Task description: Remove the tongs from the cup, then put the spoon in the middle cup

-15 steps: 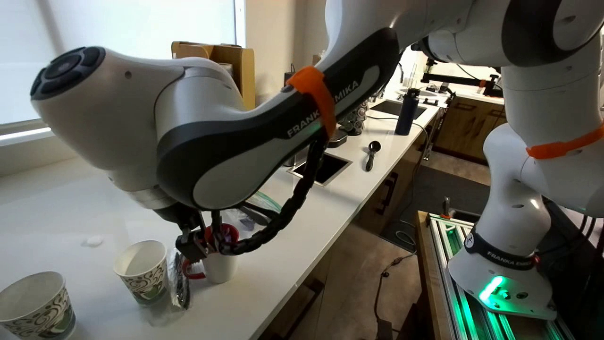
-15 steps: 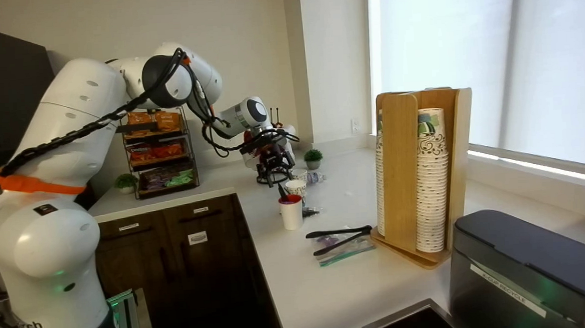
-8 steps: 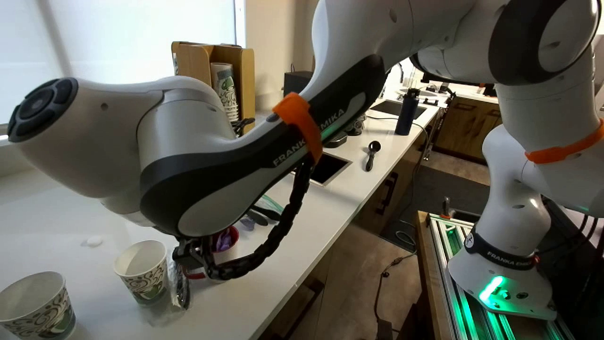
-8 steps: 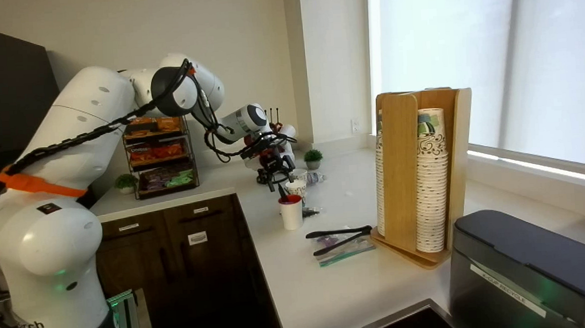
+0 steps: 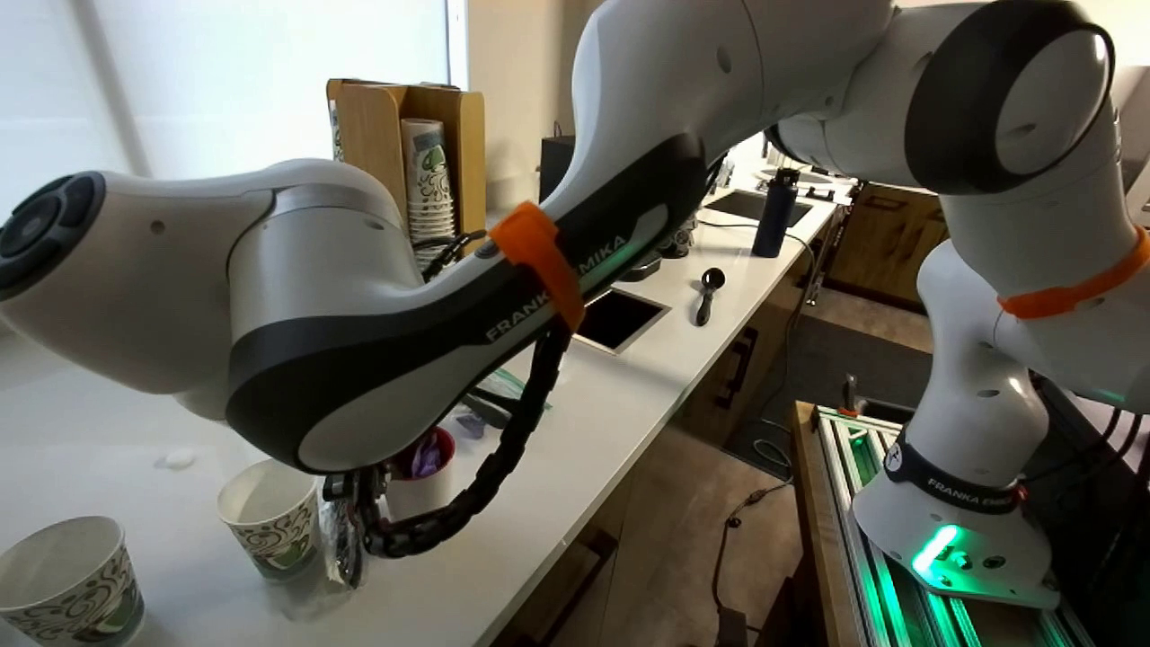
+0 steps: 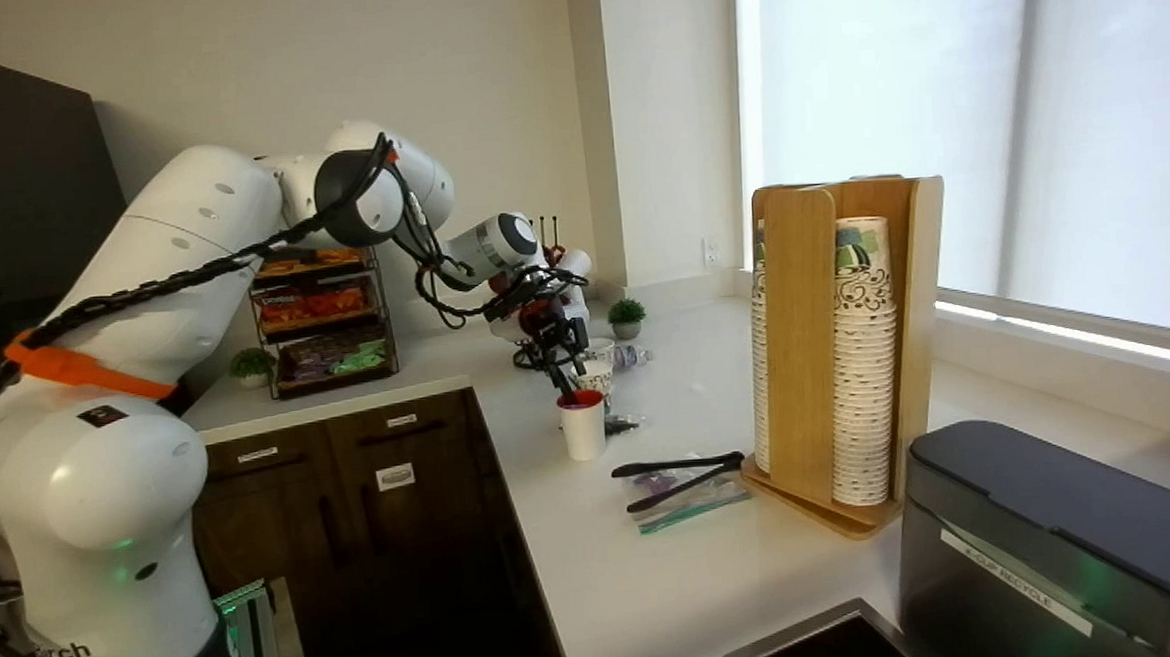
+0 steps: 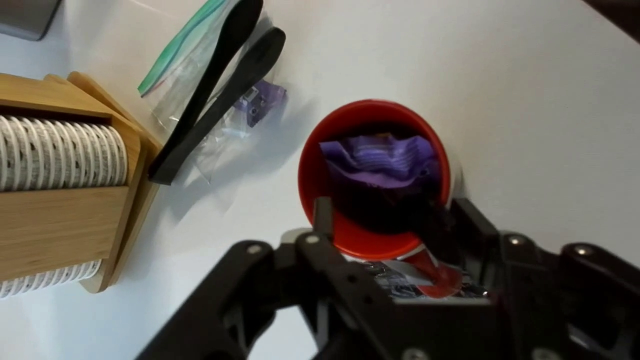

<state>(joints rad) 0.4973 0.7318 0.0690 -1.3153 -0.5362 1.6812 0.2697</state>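
Note:
The white cup (image 6: 584, 434) with a red inside stands upright by the counter edge, a purple wrapper (image 7: 382, 155) in it. A dark handle (image 7: 432, 235) leans out of the cup; I cannot tell whether it is the spoon. My gripper (image 7: 395, 215) is open over the cup, the handle between its fingers, nearer the right one. In an exterior view the arm mostly hides the gripper. The black tongs (image 6: 677, 465) lie on a clear bag; they also show in the wrist view (image 7: 235, 87). The middle cup, patterned (image 5: 274, 530), stands beside the white cup.
A larger patterned cup (image 5: 72, 584) stands past the middle cup. A clear plastic packet with dark contents (image 5: 344, 539) lies beside the white cup's red handle. A wooden cup dispenser (image 6: 806, 337) and a grey bin (image 6: 1008, 567) stand farther along. A black scoop (image 5: 710, 286) lies on the counter.
My arm has lowered, and the gripper has come down over the white cup, its fingers now around the dark handle. The cups, the tongs and the packet have not moved.

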